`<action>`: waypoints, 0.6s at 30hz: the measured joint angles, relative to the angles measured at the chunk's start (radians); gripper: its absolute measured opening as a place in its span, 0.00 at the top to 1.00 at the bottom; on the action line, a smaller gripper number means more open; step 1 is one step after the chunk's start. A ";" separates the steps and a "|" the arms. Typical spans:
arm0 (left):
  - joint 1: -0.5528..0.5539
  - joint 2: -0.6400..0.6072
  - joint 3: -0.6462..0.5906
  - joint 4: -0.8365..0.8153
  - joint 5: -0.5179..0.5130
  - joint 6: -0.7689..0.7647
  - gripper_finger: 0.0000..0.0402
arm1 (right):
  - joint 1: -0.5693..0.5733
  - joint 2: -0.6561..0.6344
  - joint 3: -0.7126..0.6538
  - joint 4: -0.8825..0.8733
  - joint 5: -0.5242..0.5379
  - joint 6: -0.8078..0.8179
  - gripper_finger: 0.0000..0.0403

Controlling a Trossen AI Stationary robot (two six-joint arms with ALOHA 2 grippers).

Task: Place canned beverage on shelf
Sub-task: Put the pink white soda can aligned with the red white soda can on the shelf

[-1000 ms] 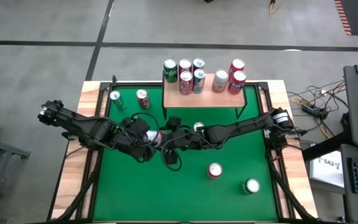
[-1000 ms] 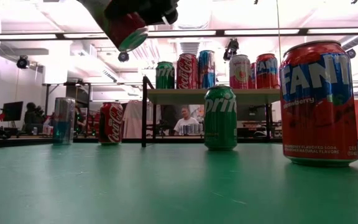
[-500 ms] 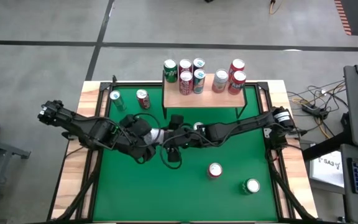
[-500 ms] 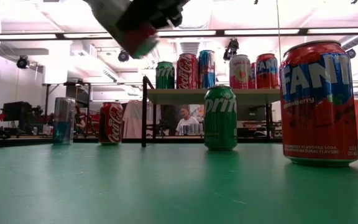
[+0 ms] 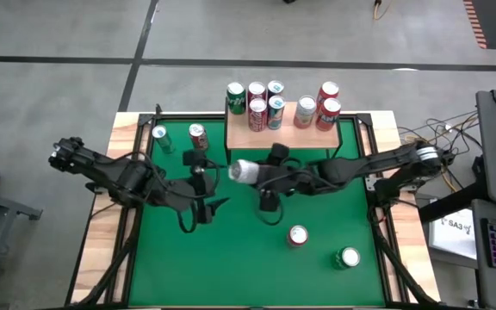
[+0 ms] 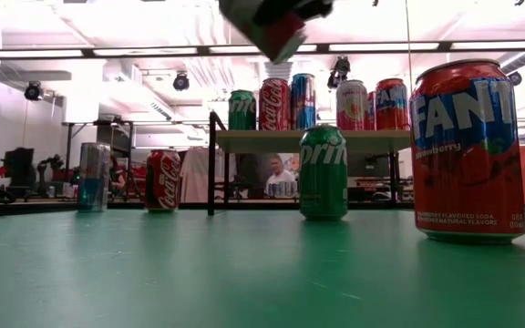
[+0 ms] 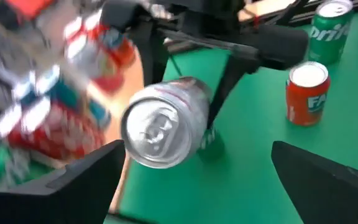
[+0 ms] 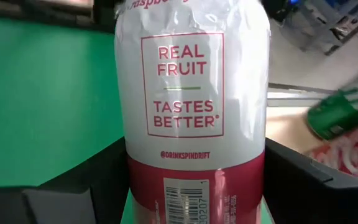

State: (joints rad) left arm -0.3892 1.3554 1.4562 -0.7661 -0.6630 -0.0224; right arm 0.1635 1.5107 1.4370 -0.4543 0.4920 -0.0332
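A white-and-red beverage can (image 5: pixel 244 170) hangs tilted above the green table, in front of the shelf (image 5: pixel 282 138). My right gripper (image 5: pixel 263 172) is shut on it; the right wrist view shows the can (image 8: pixel 191 93) between its fingers. The can's top end (image 7: pixel 156 129) faces my left gripper (image 5: pixel 208 183), which stands open to the can's left, clear of it (image 7: pixel 197 186). The shelf's wooden top board (image 6: pixel 308 139) carries several cans along its far edge. In the low view the held can (image 6: pixel 272 25) shows at the top edge. My right gripper pinches the can's red bottom half (image 8: pixel 143 180) between its two fingers (image 8: pixel 86 183), one on either side wall. The fingers come from the table's right, almost level, and reach across the can. The can sticks out past them toward the left, lifted clear.
On the table stand a Fanta can (image 5: pixel 297 235) and a green can (image 5: pixel 348 257) near the front right. A silver-green can (image 5: pixel 159 135) and a red cola can (image 5: pixel 198 136) stand left of the shelf. A Sprite can (image 6: pixel 323 171) stands mid-table.
My left gripper has opened and let go of the can, and its wrist has rolled. My right gripper has taken the can and drawn it toward the table's right and far edge, nearer the shelf and slightly up. The can has stayed tilted.
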 joint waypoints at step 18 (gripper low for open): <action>0.168 -0.092 -0.495 0.924 0.341 0.356 0.06 | 0.001 -0.386 -0.638 0.878 -0.004 -0.146 0.31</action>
State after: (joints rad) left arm -0.2211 1.2633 0.9610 0.1574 -0.3221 0.3340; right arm 0.1647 1.1252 0.7993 0.4239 0.4876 -0.1796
